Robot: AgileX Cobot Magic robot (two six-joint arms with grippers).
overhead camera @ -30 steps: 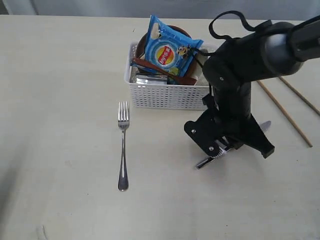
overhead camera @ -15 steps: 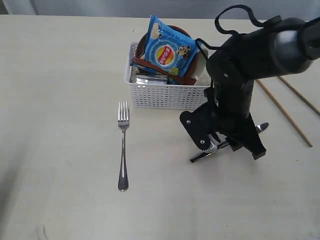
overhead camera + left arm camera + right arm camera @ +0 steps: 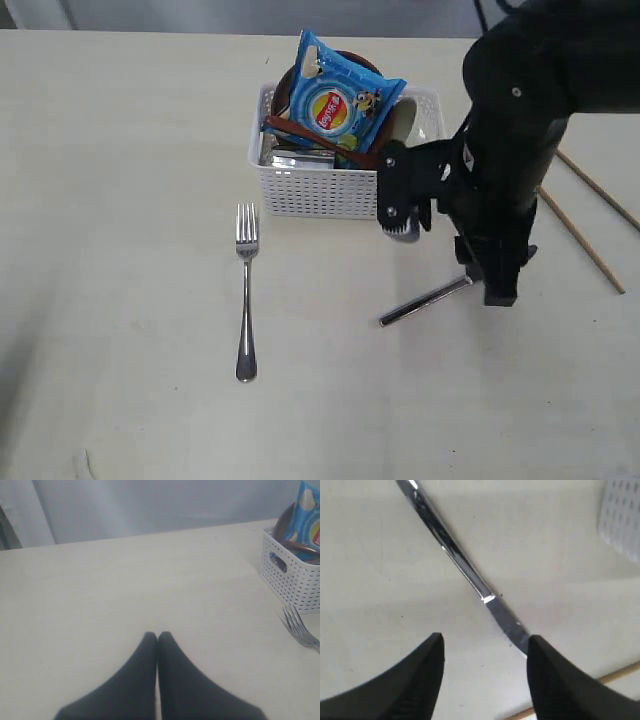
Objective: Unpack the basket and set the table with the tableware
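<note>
The white basket (image 3: pixel 330 190) stands at the table's (image 3: pixel 120 180) far middle. It holds a blue chip bag (image 3: pixel 340 100), a red-brown spoon (image 3: pixel 312 137), a brown plate (image 3: pixel 288 88) and a cream bowl (image 3: pixel 408 118). The fork (image 3: pixel 246 290) lies in front of its left end. The knife (image 3: pixel 425 302) lies slantwise in front of its right end, blade hidden under my right gripper (image 3: pixel 455 262). In the right wrist view that gripper (image 3: pixel 486 639) is open above the knife (image 3: pixel 465 570), touching nothing. My left gripper (image 3: pixel 158 635) is shut and empty over bare table, left of the basket (image 3: pixel 290 575).
Two brown chopsticks (image 3: pixel 575 232) lie slantwise on the right of the table, close behind the right arm. One chopstick (image 3: pixel 615 672) shows at the edge of the right wrist view. The fork's tines (image 3: pixel 297 627) show in the left wrist view.
The right gripper held the knife low over the table; it has let go, opened, and lifted up and to the right. The knife now lies on the table.
</note>
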